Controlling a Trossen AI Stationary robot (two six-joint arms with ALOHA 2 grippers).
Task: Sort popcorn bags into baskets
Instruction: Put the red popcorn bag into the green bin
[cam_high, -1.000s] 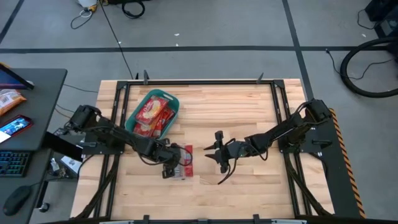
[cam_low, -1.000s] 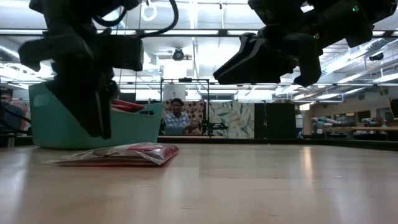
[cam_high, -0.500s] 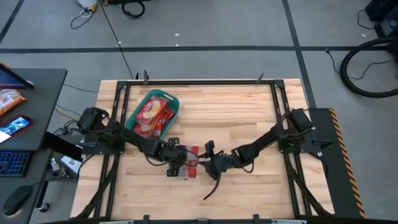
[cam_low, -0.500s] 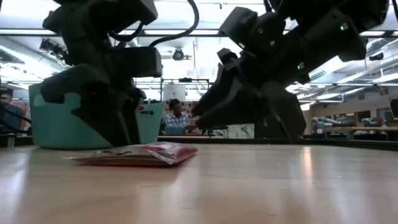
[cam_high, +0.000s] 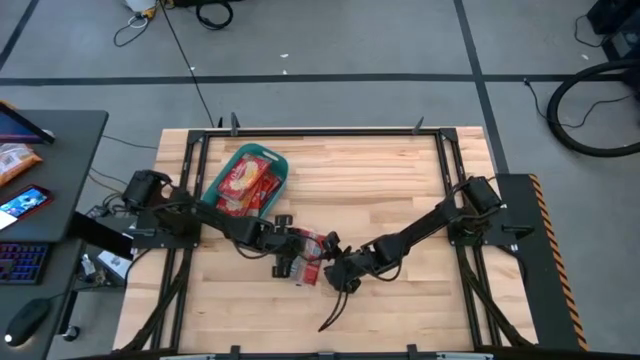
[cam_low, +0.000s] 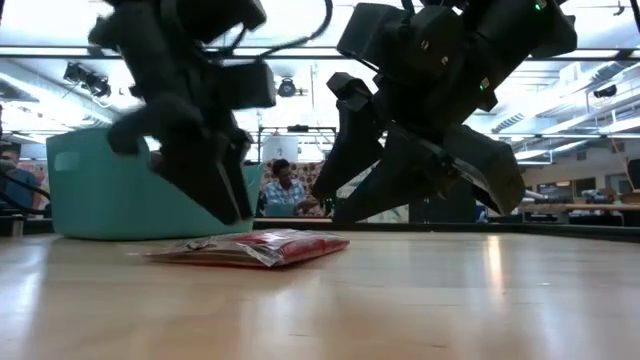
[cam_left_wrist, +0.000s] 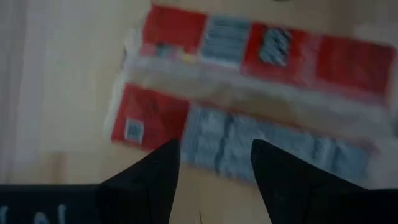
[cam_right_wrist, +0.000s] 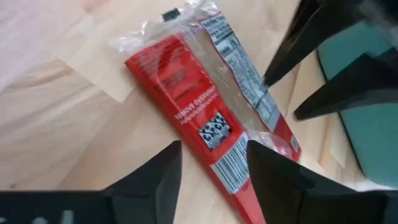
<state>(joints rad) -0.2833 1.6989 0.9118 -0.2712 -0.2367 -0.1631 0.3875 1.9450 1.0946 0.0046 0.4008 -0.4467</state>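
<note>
One red popcorn packet (cam_high: 312, 252) lies flat on the table, its white-grey panels facing up in the left wrist view (cam_left_wrist: 249, 93); it also shows in the low view (cam_low: 250, 248). My left gripper (cam_high: 295, 248) (cam_left_wrist: 211, 168) is open, low over the packet's left edge. My right gripper (cam_high: 327, 266) (cam_right_wrist: 214, 165) is open too, and one end of the packet (cam_right_wrist: 236, 168) runs between its fingers without visibly touching them. The teal basket (cam_high: 283, 165) (cam_low: 90, 200) stands at the far left and holds several red packets. My left gripper has its open fingertips (cam_left_wrist: 158, 168) over the packet's near long edge (cam_left_wrist: 205, 152), coming slanting down from the table's left. The view is blurred and the low view shows no clear gap, so I cannot tell whether the fingers touch the packet.
The two grippers stand close together over the one packet, with the left arm's fingers (cam_right_wrist: 311, 37) showing in the right wrist view. Bare wood (cam_high: 400, 190) lies to the right and on the near side. A person (cam_low: 285, 185) sits in the room behind.
My right gripper has swung toward the table's left and near edge and come down beside the packet. My left gripper has moved toward the right. The packet has slid toward the right and turned slightly, staying flat on the table.
</note>
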